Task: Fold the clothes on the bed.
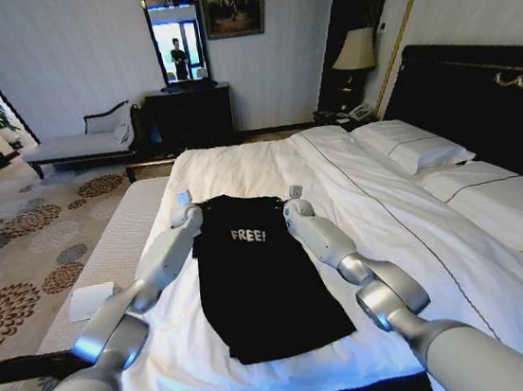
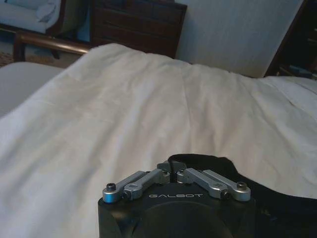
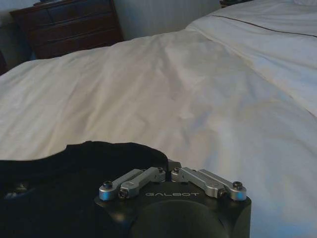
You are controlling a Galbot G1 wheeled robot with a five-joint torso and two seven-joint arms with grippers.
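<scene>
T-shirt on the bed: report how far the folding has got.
Done: the black T-shirt lies spread out on the bed, not yet folded. In hand: left gripper and right gripper sit shut at its collar-end corners. Left: folding it.

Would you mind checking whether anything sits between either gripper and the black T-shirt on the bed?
Nothing visible does. The left gripper and right gripper sit at the top corners of the black T-shirt, fingers drawn together at its fabric edge, with bare white duvet beyond.

silver-grey jointed arms; each black gripper [image 2: 173, 174] housing reads "galbot", with silver screwed finger links.
</scene>
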